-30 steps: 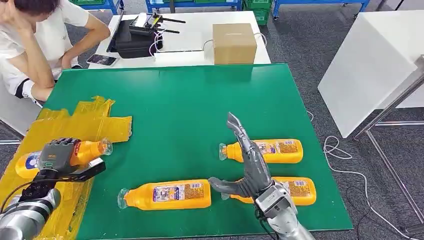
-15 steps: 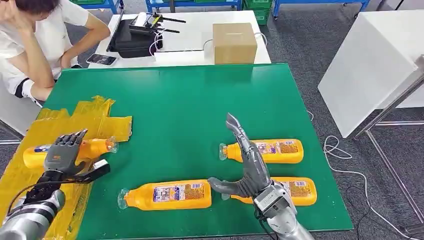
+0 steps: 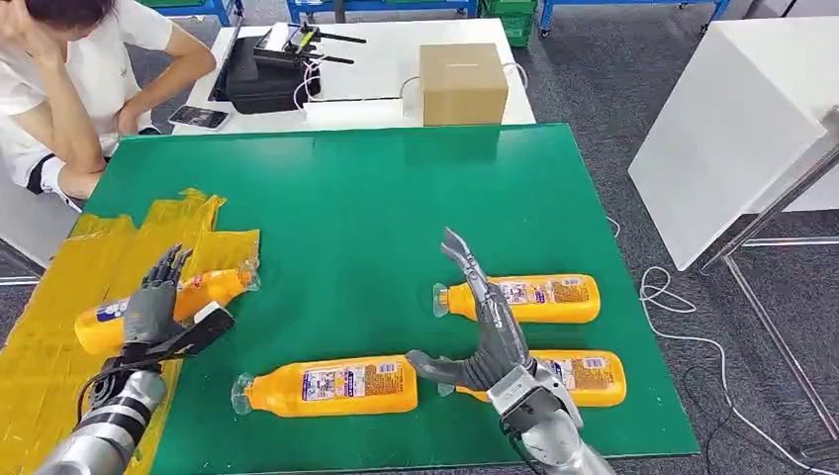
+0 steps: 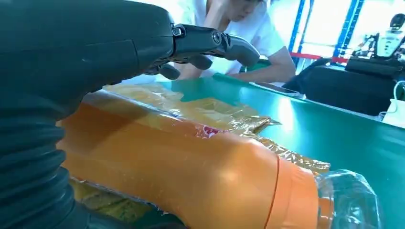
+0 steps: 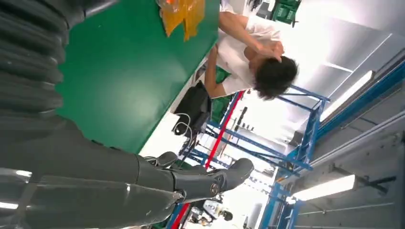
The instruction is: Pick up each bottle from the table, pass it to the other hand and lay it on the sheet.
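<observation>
Cardboard box (image 3: 463, 84) and seated person (image 3: 69, 79) beyond green table (image 3: 346, 198).

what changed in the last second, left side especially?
The left hand let go of the bottle on the yellow sheet; its fingers opened, and the bottle shifted toward the table's middle. The right hand and the three bottles on the green table stayed put.

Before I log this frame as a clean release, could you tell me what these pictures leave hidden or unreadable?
- Bottle on the sheet: in the head view the left hand covers its middle, so contact between them cannot be judged.
- Nearest right bottle: its neck sits behind the right hand in the head view.
- Bottle labels: too small to read there.
- Left wrist view: the bottle's cap is blurred and cut by the edge.
</observation>
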